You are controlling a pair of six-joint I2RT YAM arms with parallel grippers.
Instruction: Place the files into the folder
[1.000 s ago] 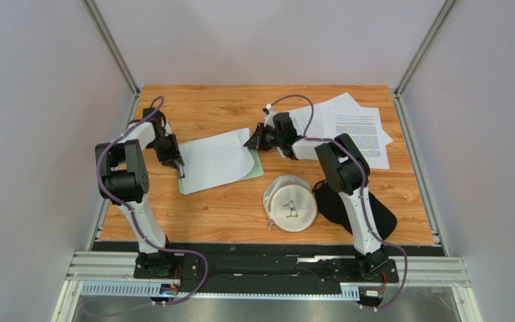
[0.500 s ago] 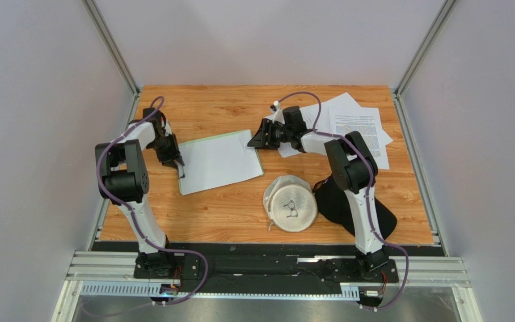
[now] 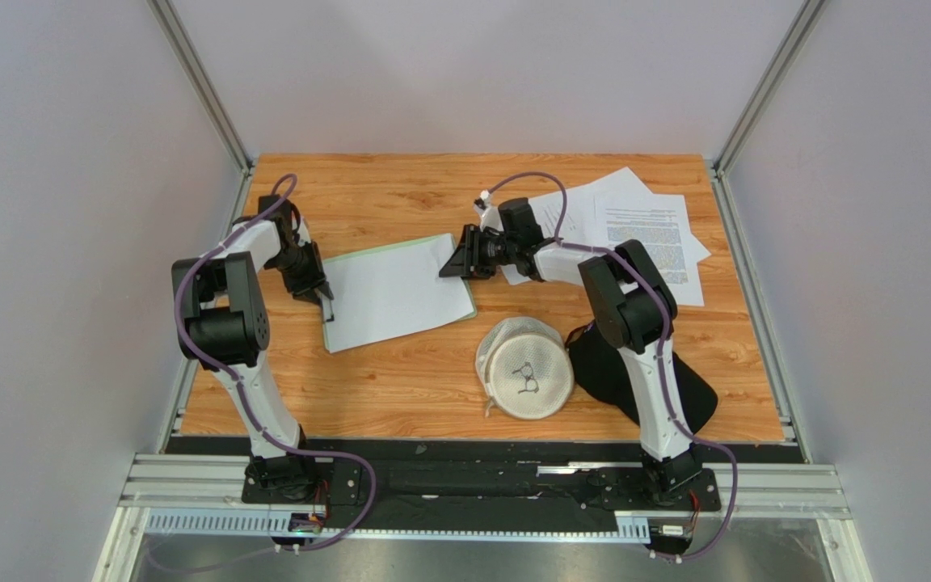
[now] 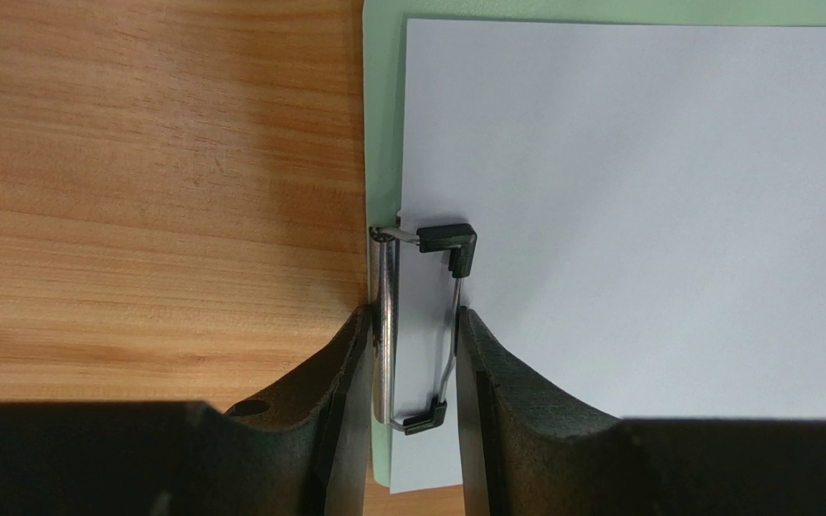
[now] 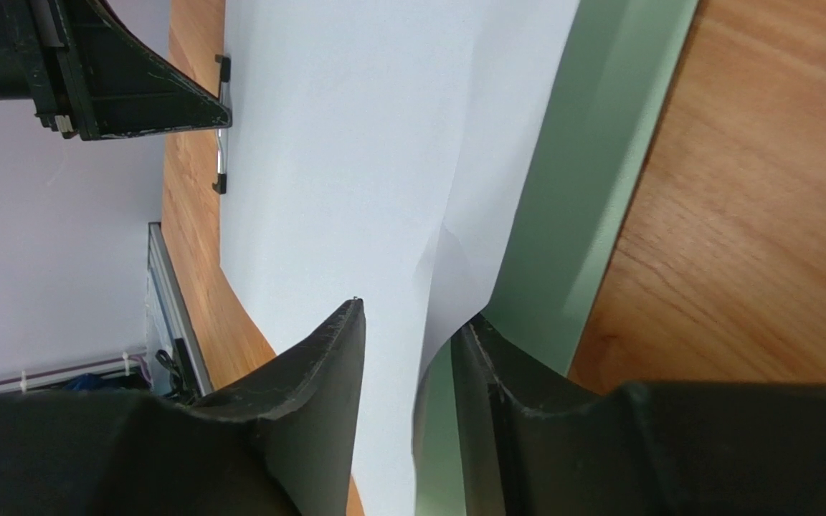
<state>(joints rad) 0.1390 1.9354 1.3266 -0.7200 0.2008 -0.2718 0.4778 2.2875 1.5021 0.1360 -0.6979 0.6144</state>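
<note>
The light-green folder lies left of the table's middle with a plain white sheet on it. My left gripper is shut on the folder's metal clip at its left short edge, and the sheet's edge lies under the clip wire. My right gripper is at the sheet's right edge. In the right wrist view its jaws stand apart around the sheet's curled edge, over the green board. More files, printed with text, lie at the back right.
A white round cap and a black cloth lie near the right arm's base. Grey walls and metal rails bound the wooden table.
The sheet's right corner, lifted a second ago, now lies flatter on the folder. My right gripper drew back to the right, then returned to the sheet's edge. The left gripper has not moved.
</note>
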